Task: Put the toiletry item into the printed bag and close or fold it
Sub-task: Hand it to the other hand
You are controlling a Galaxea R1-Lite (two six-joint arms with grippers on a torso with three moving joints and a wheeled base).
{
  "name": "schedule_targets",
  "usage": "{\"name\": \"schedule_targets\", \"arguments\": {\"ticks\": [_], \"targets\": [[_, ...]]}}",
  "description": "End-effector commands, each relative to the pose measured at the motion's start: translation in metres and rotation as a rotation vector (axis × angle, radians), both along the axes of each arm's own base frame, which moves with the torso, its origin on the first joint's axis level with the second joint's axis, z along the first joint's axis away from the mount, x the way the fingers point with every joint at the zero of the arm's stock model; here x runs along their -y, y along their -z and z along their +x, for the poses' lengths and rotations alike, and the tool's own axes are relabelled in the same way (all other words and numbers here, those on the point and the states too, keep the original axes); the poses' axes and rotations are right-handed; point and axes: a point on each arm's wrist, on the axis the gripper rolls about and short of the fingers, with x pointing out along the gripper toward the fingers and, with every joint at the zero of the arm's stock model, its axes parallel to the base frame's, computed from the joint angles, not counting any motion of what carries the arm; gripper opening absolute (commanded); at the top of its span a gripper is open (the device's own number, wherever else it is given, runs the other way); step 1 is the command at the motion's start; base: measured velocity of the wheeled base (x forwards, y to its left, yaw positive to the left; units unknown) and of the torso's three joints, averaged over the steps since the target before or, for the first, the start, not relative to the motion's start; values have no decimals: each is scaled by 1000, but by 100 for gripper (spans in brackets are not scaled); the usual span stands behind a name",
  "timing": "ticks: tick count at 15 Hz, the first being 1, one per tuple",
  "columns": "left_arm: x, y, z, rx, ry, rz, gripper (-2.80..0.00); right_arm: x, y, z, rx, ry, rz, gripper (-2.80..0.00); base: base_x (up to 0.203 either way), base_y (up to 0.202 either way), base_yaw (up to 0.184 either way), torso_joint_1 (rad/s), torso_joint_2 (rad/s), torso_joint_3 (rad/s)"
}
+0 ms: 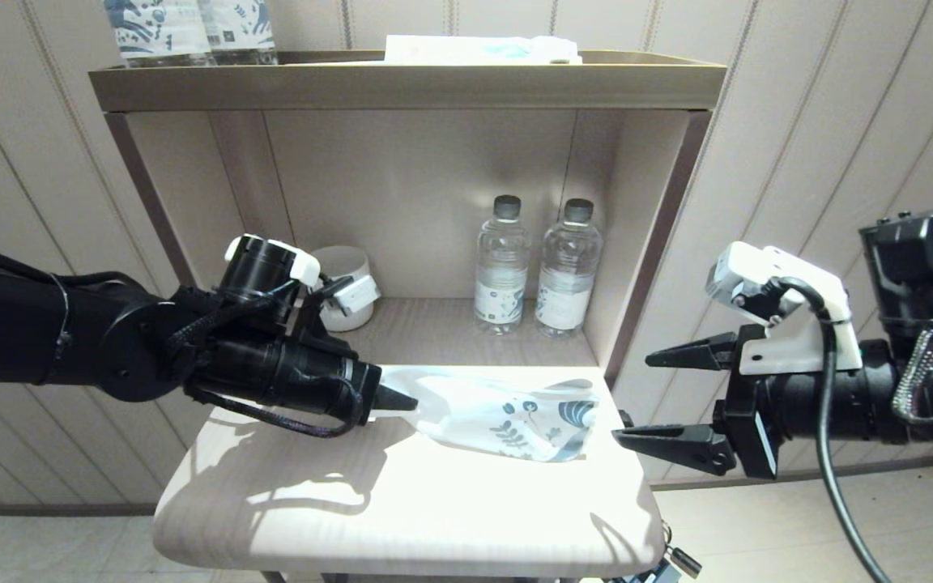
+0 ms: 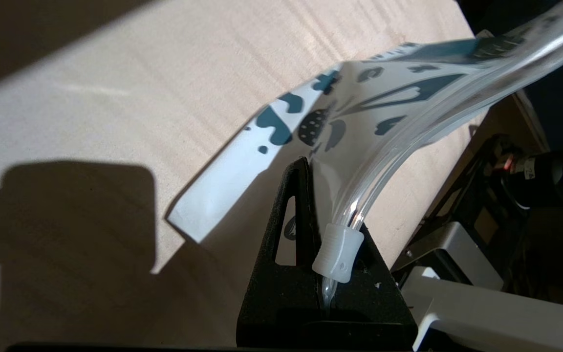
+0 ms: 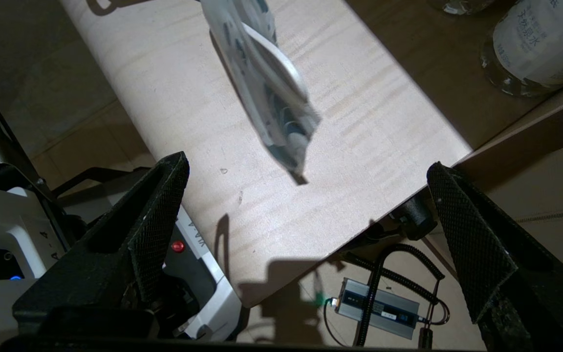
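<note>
The printed bag (image 1: 507, 413) is a white pouch with dark teal leaf print, held out over the small table (image 1: 402, 502). My left gripper (image 1: 398, 398) is shut on its strip end; in the left wrist view the jaws (image 2: 320, 205) pinch the clear strip beside a white slider (image 2: 337, 254), and the bag (image 2: 359, 112) curves away above the wood. My right gripper (image 1: 632, 397) stands open just right of the printed end, apart from it. In the right wrist view the bag (image 3: 262, 83) hangs ahead of the open gripper (image 3: 308, 166). A slim white curve (image 3: 274, 58), seemingly the bag's own edge, shows along its wall.
Two water bottles (image 1: 501, 267) (image 1: 568, 267) and a white cup (image 1: 345, 283) stand in the shelf niche behind the table. Printed bottles (image 1: 191, 32) and a pale packet (image 1: 483, 48) sit on the shelf top. A power adapter (image 3: 379, 308) with cables lies on the floor.
</note>
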Motion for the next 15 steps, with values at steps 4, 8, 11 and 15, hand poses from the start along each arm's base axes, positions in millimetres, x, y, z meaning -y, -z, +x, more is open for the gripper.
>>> {"name": "schedule_targets", "arguments": {"ticks": [4,8,11,15], "targets": [[-1,-38,-3,64,-10,-52,-280,1,0,0,1,0,-1,0,0,0,0,0,0,0],[-1,-29,-2,39,-10,-34,-280,1,1,2,-4,5,-2,0,0,0,0,0,0,0],[1,-13,0,1,-8,-7,-280,2,4,6,-14,12,-7,0,0,0,0,0,0,0],[4,16,4,-30,37,52,-280,1,5,9,-4,16,-3,0,0,0,0,0,0,0]]}}
